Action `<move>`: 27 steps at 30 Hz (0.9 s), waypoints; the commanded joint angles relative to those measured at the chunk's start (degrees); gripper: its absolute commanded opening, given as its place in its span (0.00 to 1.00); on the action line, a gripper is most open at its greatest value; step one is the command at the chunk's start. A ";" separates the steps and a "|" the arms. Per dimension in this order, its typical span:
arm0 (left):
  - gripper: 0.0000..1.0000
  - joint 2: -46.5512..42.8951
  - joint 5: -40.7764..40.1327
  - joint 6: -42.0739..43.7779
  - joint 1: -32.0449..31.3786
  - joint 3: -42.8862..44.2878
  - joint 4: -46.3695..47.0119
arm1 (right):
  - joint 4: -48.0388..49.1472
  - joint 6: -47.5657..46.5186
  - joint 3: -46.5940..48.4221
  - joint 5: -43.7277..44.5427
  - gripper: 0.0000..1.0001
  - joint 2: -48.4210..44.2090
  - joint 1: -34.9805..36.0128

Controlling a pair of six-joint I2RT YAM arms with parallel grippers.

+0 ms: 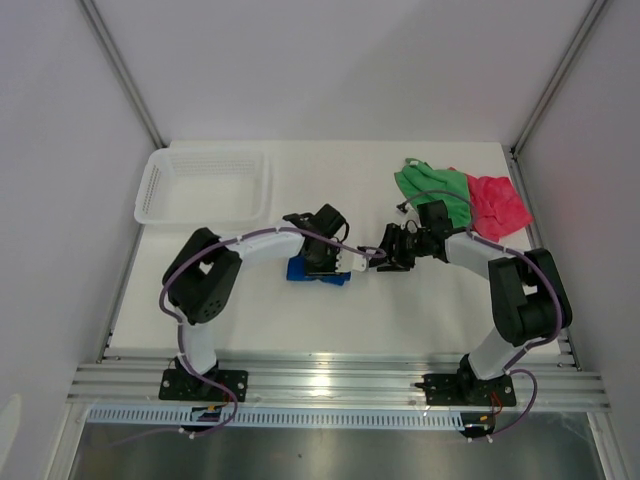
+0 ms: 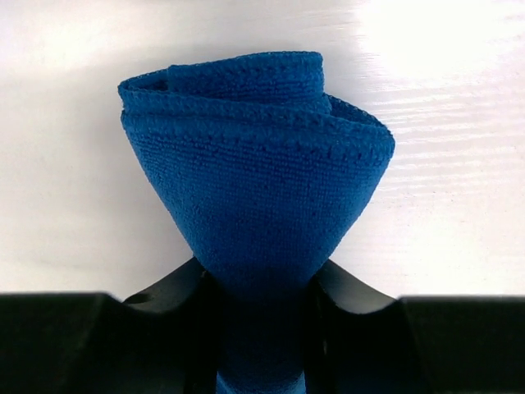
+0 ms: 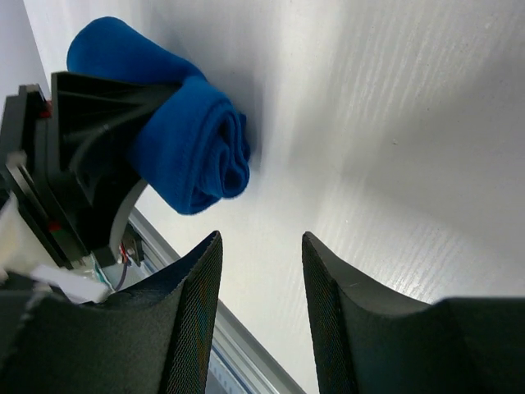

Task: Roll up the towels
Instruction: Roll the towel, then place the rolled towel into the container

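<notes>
Left pincer pinching rolled blue towel, right pincer gaping nearby

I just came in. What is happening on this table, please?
The left gripper pinches the royal blue cloth towel, which is already rolled up, near the middle of the white table. The right gripper hangs open beside the roll, holding nothing. The bright green cloth towel and the pink-red cloth towel lie crumpled at the far right, not yet rolled.
</notes>
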 commanded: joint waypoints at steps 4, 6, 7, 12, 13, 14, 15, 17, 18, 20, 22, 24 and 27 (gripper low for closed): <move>0.15 4.89 1.73 -13.89 5.86 5.00 -10.87 | -1.06 -1.09 1.57 1.14 0.46 -2.35 -0.74; 0.13 4.46 1.03 -15.65 6.83 5.36 -10.79 | -0.89 -1.18 1.66 1.14 0.47 -2.17 -0.83; 0.12 3.50 0.59 -15.83 7.62 5.10 -9.75 | -0.88 -1.18 1.75 1.06 0.47 -2.08 -0.92; 0.08 -0.90 -2.83 -11.28 8.42 1.14 -5.43 | -1.23 -1.35 1.75 1.14 0.47 -2.00 -1.18; 0.08 -1.08 -3.19 -10.65 8.59 0.79 -5.43 | -1.24 -1.44 1.75 1.14 0.47 -1.99 -1.18; 0.08 -1.26 -3.02 -10.30 8.77 1.23 -5.95 | -1.24 -1.44 1.75 1.14 0.46 -1.91 -1.35; 0.07 -1.26 -2.58 -10.47 9.12 1.67 -6.57 | -1.15 -1.44 1.66 1.23 0.47 -1.91 -1.44; 0.07 -0.82 -0.04 -11.61 10.35 3.59 -7.88 | -1.24 -1.36 1.66 1.32 0.47 -1.99 -1.53; 0.07 -0.04 0.93 -13.44 10.88 5.08 -9.37 | -1.15 -1.44 1.58 1.32 0.47 -2.08 -1.62; 0.07 1.02 2.86 -15.73 12.46 7.64 -10.70 | -1.32 -1.62 1.49 1.41 0.47 -2.17 -1.71; 0.06 2.51 2.61 -19.60 13.16 10.28 -12.11 | -1.50 -1.79 1.40 1.41 0.46 -2.35 -1.88; 0.06 3.22 1.82 -23.45 14.22 12.20 -12.81 | -2.11 -2.23 1.40 1.58 0.47 -2.34 -1.97; 0.06 4.10 1.82 -27.25 15.80 14.50 -14.39 | -2.20 -2.41 1.22 1.85 0.47 -2.26 -2.15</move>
